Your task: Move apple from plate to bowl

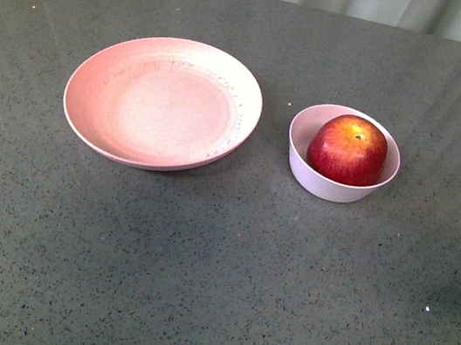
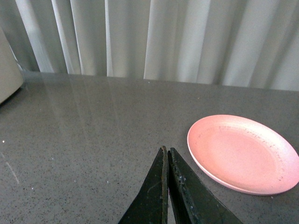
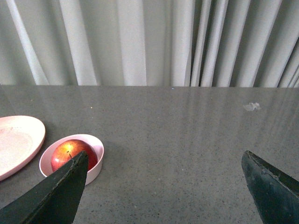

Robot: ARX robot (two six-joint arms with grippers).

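Apple [image 1: 348, 150] sits inside the small pale bowl [image 1: 322, 182], stem dimple up, on the grey speckled bench [image 1: 213, 276]. Pink plate [image 1: 163, 101] stands bare just beside the bowl, not touching. Neither arm shows in the front view. Left pincer [image 2: 167, 154]: fingers pressed together, nothing between them, above bare bench near the plate. Right pincer [image 3: 163, 161]: fingers spread wide, holding nothing, apart from the bowl. Pale curtain [image 3: 149, 42] behind the bench.

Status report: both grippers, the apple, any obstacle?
Left gripper shut, empty. Right gripper open, empty. Apple in bowl, plate bare. No obstacle seen.
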